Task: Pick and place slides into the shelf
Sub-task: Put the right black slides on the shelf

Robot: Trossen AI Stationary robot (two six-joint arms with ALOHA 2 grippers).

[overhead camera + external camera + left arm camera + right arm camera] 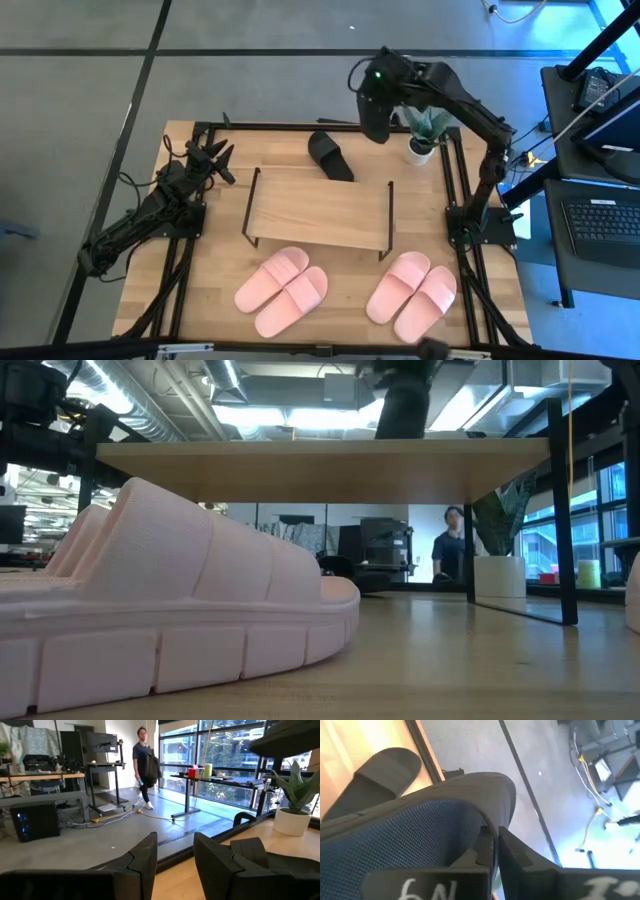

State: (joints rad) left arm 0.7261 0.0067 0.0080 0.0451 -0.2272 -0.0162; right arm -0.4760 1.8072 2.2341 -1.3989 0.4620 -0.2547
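My right tool [495, 845] is pinched shut on a black slide [420, 825], which I judge light, soft and best gripped by its strap, held high at upper centre of the high view above the desk [215, 270], while only the wrist view shows that grip.

There is almost nothing to read here. The only marks are white hand-drawn ones on a dark flat tag [427, 887] low in the right wrist view, right by the black slide [435, 827] that the right gripper [495, 851] pinches. They look like the letter "N" and the number "6" seen upside down, but I cannot be sure. More white marks sit on the dark part [607, 885] beside it, too cut off to read. The pink slides [283, 289], the shelf [320, 207] and the plant pot [421, 150] carry no words that I can make out.
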